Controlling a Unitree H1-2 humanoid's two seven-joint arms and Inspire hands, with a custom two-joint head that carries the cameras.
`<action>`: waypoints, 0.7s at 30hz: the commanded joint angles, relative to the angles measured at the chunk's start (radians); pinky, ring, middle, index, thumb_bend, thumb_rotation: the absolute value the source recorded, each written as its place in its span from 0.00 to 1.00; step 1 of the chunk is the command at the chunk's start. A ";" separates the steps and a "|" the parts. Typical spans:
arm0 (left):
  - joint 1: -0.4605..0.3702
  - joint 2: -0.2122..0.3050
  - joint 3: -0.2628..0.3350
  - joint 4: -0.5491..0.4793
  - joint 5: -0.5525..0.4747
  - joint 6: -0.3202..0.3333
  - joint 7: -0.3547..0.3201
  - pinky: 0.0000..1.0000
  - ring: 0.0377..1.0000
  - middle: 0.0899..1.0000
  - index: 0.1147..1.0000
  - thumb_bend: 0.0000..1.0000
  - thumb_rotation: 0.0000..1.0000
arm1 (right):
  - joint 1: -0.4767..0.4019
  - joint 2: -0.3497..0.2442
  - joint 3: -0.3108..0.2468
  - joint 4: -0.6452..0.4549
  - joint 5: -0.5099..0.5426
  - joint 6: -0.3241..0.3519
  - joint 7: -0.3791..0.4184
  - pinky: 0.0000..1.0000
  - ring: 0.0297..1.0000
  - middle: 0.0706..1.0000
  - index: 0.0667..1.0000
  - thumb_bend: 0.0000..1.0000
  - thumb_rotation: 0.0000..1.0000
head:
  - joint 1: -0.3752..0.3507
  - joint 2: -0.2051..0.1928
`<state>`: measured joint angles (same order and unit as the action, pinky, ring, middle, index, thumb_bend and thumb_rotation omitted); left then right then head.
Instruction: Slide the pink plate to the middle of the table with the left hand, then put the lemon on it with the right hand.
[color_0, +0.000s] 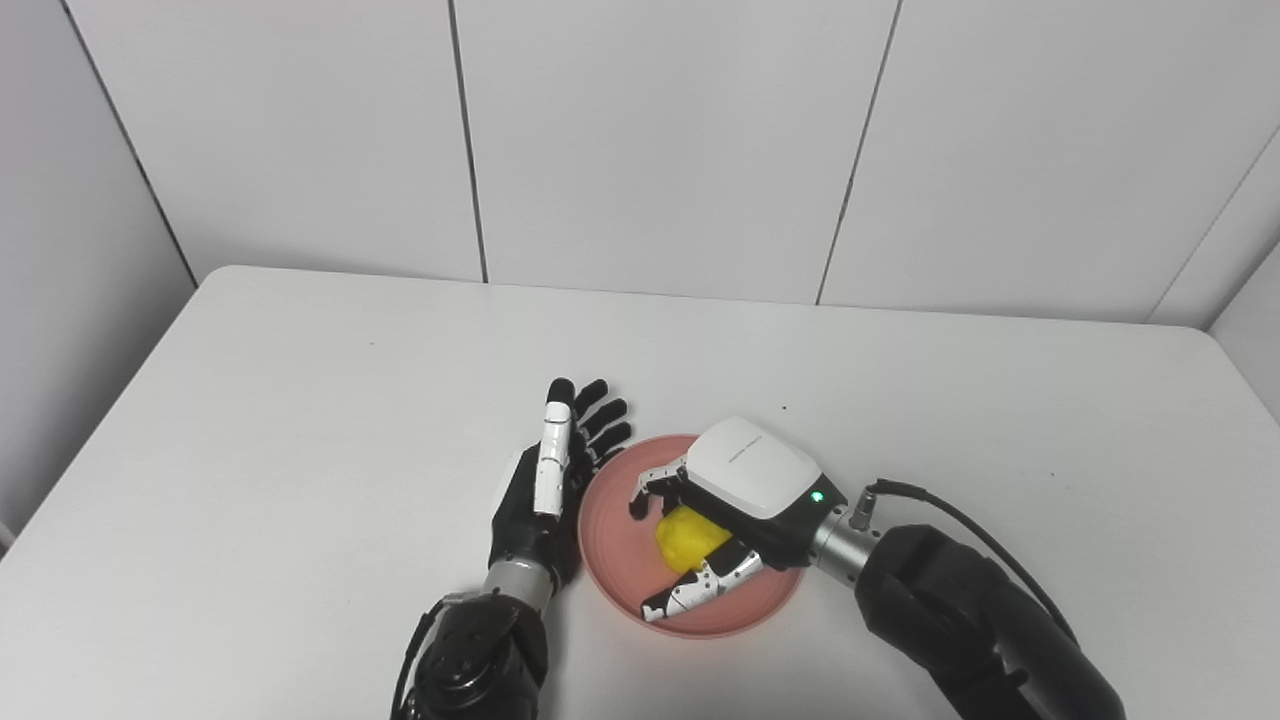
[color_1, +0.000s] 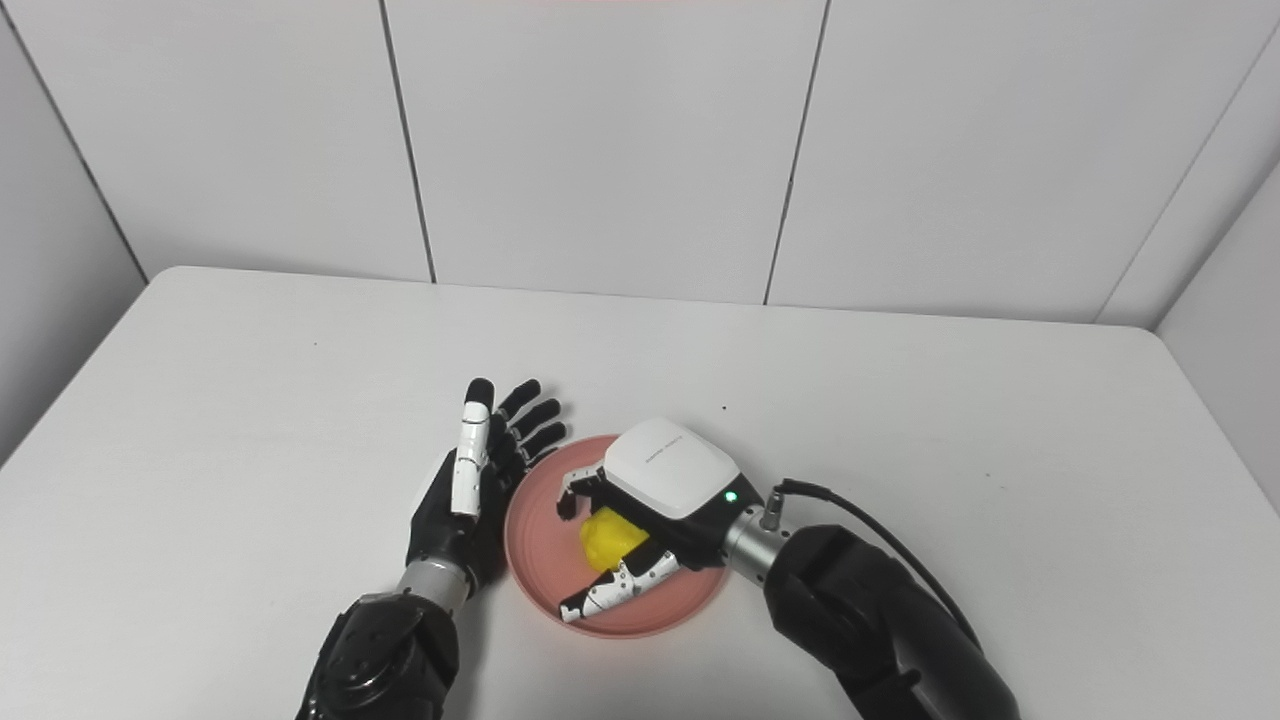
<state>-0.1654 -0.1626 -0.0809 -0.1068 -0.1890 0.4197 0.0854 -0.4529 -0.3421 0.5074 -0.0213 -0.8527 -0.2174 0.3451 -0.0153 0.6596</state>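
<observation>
The pink plate (color_0: 620, 560) lies near the table's front, about midway across. The yellow lemon (color_0: 688, 536) rests on it. My right hand (color_0: 735, 500) hovers over the plate, open, palm down. Its fingers (color_0: 655, 480) curve past the lemon's far side and its thumb (color_0: 700, 588) stretches straight along the near side, with small gaps to the fruit. My left hand (color_0: 545, 480) stands open on its edge, fingers straight, right beside the plate's left rim. The right hand's white back hides part of the plate and lemon.
The white table (color_0: 300, 420) spreads wide to the left, right and back, ending at a white panelled wall (color_0: 640, 140). A black cable (color_0: 960, 515) loops from my right wrist.
</observation>
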 joint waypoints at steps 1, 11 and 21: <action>0.017 -0.016 0.007 0.027 0.005 0.043 0.003 0.86 0.86 0.86 0.85 0.67 1.00 | -0.032 -0.006 -0.017 -0.046 0.021 -0.025 0.003 0.29 0.34 0.46 0.56 0.96 0.97 | 0.000 0.000; 0.013 -0.009 -0.003 0.028 0.033 0.016 0.004 0.84 0.84 0.85 0.84 0.68 1.00 | -0.029 -0.007 -0.032 -0.116 0.035 -0.024 0.016 0.24 0.29 0.41 0.53 1.00 1.00 | -0.001 -0.001; 0.001 0.008 -0.013 0.048 0.094 -0.089 -0.016 0.87 0.85 0.85 0.83 0.73 1.00 | 0.013 0.007 -0.144 -0.217 0.143 -0.009 -0.021 0.46 0.51 0.55 0.61 0.99 1.00 | 0.004 -0.005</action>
<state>-0.1655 -0.1585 -0.0915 -0.0693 -0.1189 0.3379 0.0696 -0.4255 -0.3393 0.3940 -0.2006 -0.7420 -0.2191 0.3573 -0.0123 0.6550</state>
